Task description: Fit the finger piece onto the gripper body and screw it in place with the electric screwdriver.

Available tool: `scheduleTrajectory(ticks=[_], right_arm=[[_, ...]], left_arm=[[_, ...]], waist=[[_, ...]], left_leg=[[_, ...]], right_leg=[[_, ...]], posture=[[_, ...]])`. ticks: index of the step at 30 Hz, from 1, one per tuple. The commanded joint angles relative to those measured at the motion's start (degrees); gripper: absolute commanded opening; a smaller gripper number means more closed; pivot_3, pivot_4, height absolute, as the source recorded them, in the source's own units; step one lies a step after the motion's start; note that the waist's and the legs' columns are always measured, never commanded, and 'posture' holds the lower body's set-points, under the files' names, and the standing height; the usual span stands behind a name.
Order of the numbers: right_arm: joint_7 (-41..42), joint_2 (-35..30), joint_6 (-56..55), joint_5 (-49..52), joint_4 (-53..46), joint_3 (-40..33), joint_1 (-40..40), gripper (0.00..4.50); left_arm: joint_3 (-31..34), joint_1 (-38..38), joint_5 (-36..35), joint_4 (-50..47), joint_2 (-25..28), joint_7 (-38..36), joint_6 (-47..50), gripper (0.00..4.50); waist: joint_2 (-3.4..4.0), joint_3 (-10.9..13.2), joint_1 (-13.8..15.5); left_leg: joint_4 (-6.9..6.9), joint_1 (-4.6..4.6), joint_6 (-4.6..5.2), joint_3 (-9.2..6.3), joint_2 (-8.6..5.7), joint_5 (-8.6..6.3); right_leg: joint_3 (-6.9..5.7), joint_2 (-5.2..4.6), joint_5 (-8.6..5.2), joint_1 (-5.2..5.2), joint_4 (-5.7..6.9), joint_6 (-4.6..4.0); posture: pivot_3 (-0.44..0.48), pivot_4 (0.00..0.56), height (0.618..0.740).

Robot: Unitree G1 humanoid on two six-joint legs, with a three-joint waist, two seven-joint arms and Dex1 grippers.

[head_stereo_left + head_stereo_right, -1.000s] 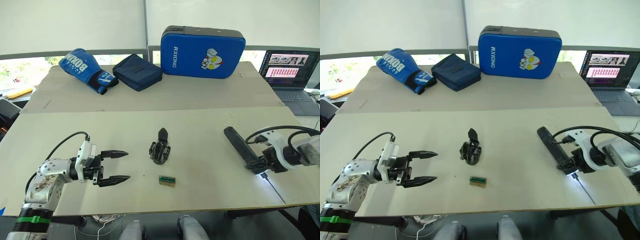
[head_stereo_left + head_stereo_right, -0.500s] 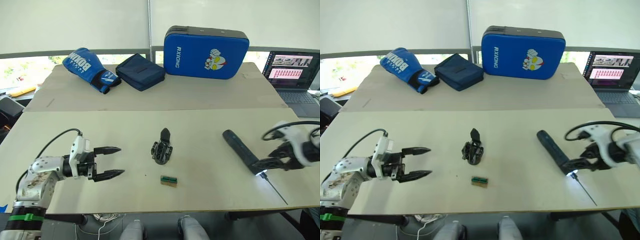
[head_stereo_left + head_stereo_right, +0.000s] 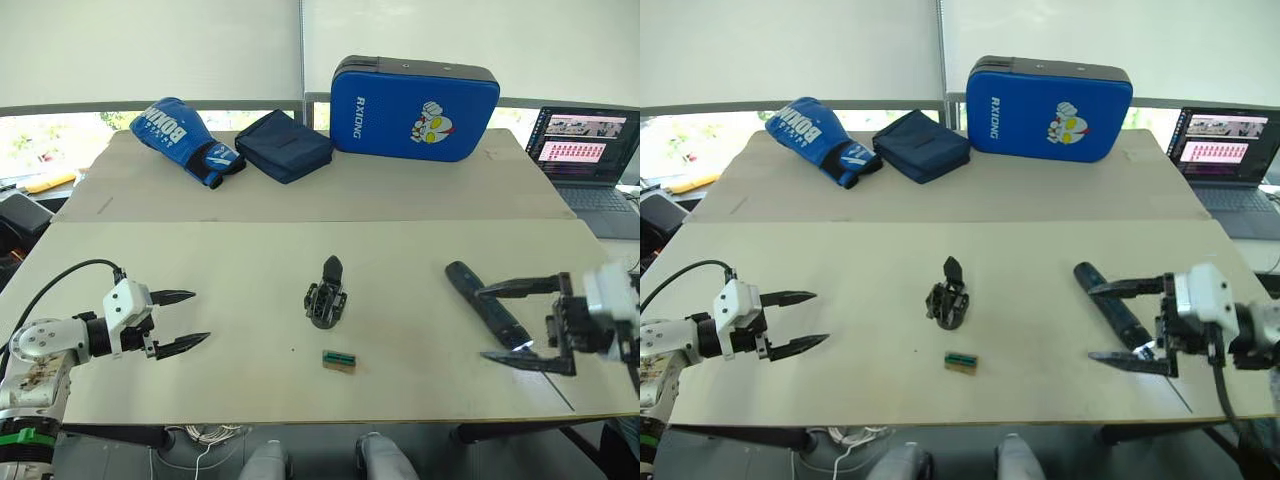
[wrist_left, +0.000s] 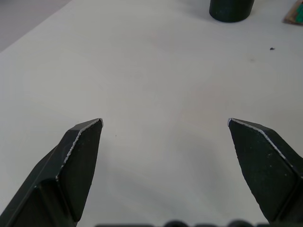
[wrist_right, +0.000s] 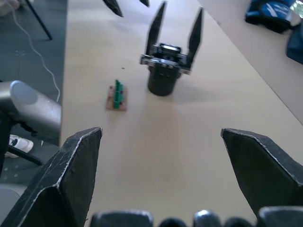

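You have a pale tabletop (image 3: 200, 260) in front of you, with a second table (image 3: 400, 185) butted against its far edge. On the near one, the gripper body (image 3: 325, 305) sits at the centre, with the finger piece (image 3: 331, 268) standing up from its far side. Just nearer lies a small green-topped tan block (image 3: 338, 361). To the right, the electric screwdriver (image 3: 487, 304) lies diagonally. On the far table you see a blue boxing glove (image 3: 180, 137), a dark blue pouch (image 3: 285, 145) and a blue pad (image 3: 414, 106) standing on edge.
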Motion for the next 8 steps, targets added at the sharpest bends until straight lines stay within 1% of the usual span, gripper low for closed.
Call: scheduleTrajectory(ticks=[1, 8], right_arm=[[-1.15, 0.19, -3.71, -0.06, -0.55, -0.91, -0.94, 4.44], [-2.37, -1.01, -3.68, -0.44, 1.92, 0.05, -2.35, 4.44]], left_arm=[[2.30, 0.92, 0.10, -1.29, 0.70, 1.69, -2.05, 4.50], [3.15, 2.21, -0.06, -3.15, 0.37, 4.55, -2.13, 4.50]], waist=[[0.00, 0.00, 0.03], [-0.02, 0.01, 0.09]], left_leg=[[0.01, 0.00, -0.01, 0.00, 0.01, 0.00], [-0.04, 0.49, -0.01, -0.03, 0.01, 0.00]], right_leg=[[0.00, 0.01, 0.00, 0.00, 0.00, 0.00], [-0.03, 0.02, -0.02, 0.50, -0.06, 0.00]], posture=[[0.000, 0.150, 0.740], [0.000, 0.150, 0.740]])
